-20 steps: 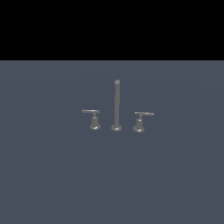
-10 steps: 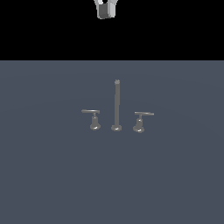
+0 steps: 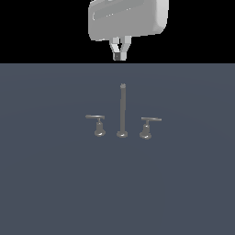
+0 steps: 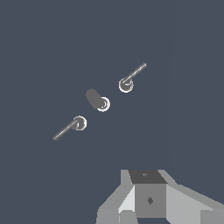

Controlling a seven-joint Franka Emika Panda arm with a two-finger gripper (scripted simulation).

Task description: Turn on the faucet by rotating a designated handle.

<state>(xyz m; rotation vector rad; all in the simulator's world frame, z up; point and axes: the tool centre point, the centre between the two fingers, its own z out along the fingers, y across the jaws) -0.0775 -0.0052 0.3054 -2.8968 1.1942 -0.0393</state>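
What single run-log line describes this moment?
gripper: shut, high above faucet | designated handle: untouched | contact: none | phase: approach

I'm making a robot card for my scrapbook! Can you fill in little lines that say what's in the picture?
Gripper: gripper high above the faucet, fingers together, holding nothing
Faucet: faucet on a flat grey surface
Spout: tall upright spout rod in the middle
Handle to turn: designated handle, exterior view's right, untouched
Other handle: twin handle, exterior view's left
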